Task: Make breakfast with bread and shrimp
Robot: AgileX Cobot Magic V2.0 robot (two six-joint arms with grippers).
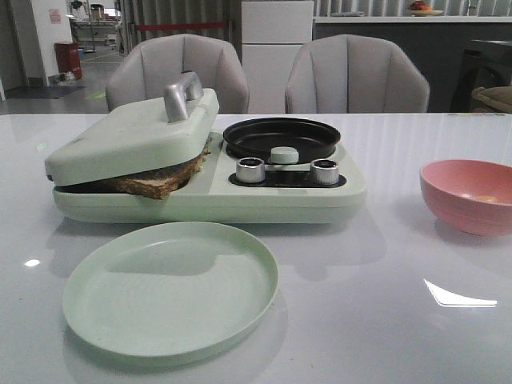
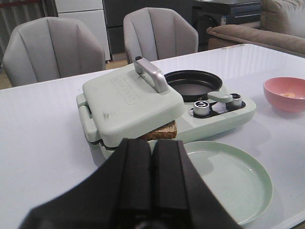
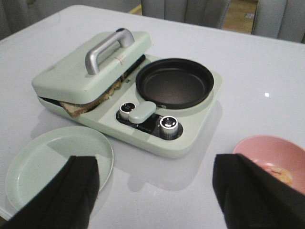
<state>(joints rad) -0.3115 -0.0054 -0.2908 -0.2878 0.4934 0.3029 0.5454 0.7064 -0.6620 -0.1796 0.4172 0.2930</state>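
**Me:** Left wrist view first: my left claw [image 2: 152, 191] hangs above the table with its fingers [image 2: 136, 176] not quite shut, most likely closed on something I can't make out. My right claw [image 3: 155, 191] is spread wide, holding nothing.

**Spotter:** And outward from there?

**Me:** Just past the left claw sits the plate [image 1: 170, 288], bare. Behind it, the cooker [image 1: 208, 188], lid [image 1: 132, 136] down but tilted, resting on the bread [image 1: 156, 182]. A browned corner of bread pokes out the front, over the edge of the base.

**Spotter:** Shrimp?

**Me:** Off to my right in the pink bowl [image 1: 468, 196]. I see something pale orange at the bottom [image 3: 279, 174], likely the shrimp, but it's too blurred to be sure. The pan [image 1: 282, 138] is empty.

**Spotter:** What could go wrong?

**Me:** As I judge it, the lid's the risk. It isn't seated, so a clumsy pull on the handle [image 1: 182, 94] could drag the bread out or shift the whole cooker on this slick top. The shrimp is small and deep in a curved bowl; a wide claw might nudge the bowl instead of pinching.

**Spotter:** Surface and room?

**Me:** Glossy white table [image 1: 384, 320], glare spots on it. Two grey chairs [image 1: 348, 76] behind, a white cabinet between them, a sofa off to the right.
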